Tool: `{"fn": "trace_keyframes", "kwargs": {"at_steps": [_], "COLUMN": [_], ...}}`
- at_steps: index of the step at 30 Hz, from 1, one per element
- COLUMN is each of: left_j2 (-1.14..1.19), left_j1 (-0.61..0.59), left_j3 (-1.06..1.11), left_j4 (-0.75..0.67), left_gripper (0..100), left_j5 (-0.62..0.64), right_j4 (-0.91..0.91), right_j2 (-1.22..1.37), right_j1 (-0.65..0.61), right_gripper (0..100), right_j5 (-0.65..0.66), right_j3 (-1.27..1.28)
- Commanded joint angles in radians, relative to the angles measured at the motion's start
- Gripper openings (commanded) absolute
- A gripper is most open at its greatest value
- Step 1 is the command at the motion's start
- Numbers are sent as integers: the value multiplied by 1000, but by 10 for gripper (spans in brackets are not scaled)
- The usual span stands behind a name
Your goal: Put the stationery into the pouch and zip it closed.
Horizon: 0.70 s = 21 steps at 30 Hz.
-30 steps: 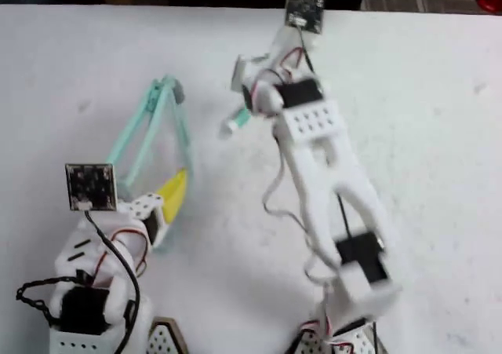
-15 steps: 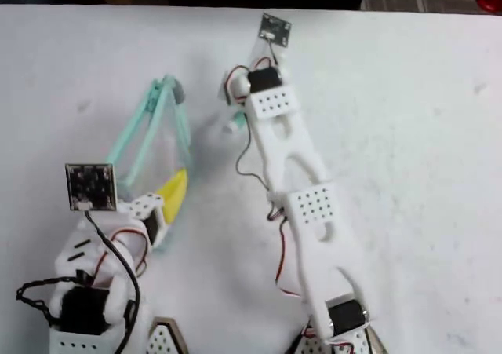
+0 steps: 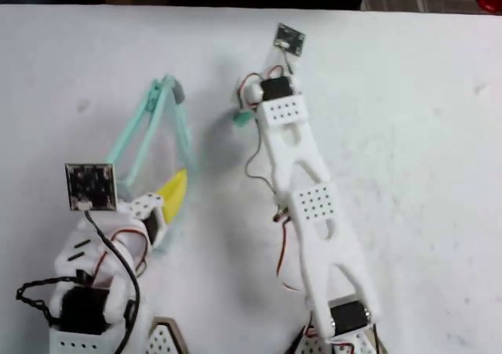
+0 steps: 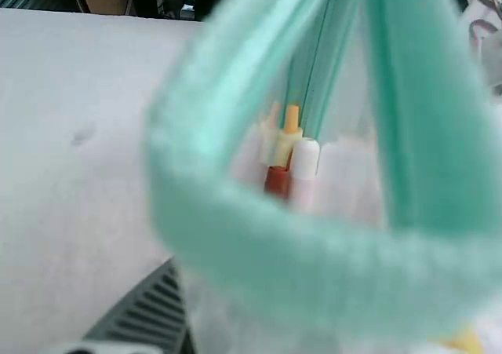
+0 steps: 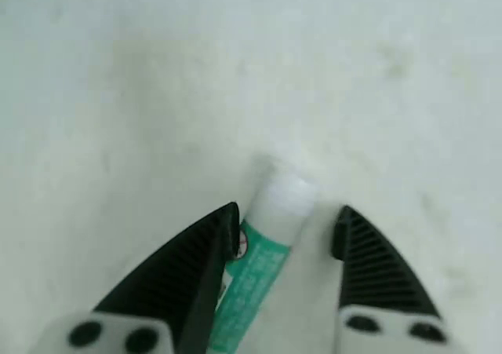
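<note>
Open over a green-and-white plastic tube (image 5: 263,269), right gripper (image 5: 283,215) just right of the mint-rimmed clear pouch (image 3: 133,128), left gripper (image 3: 157,213) at its near end, can't tell its grip

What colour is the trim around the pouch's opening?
Mint green; the trim shows best in the left wrist view.

My top camera high over the white table (image 3: 423,134), wrist cameras down close, left at the pouch (image 4: 235,252), right at that table.
</note>
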Motion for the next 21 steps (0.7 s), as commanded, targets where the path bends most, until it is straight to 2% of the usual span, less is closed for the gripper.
{"fn": "trace_keyframes", "kwargs": {"at_steps": [1, 7, 14, 21], "left_j2": [4, 4, 4, 4], "left_j1": [-5, -7, -5, 38], "left_j3": [-34, -34, -34, -43], "left_j4": [6, 6, 6, 26], "left_gripper": [301, 301, 301, 304], "left_j5": [5, 5, 5, -3], "right_j4": [-5, 44, 269, 363], "right_j2": [4, -2, -54, -309], "right_j1": [-1, 4, 41, 84], "right_gripper": [13, 15, 16, 16], "right_j5": [114, 147, 150, 152], "right_j3": [-8, -6, -127, -126]}}
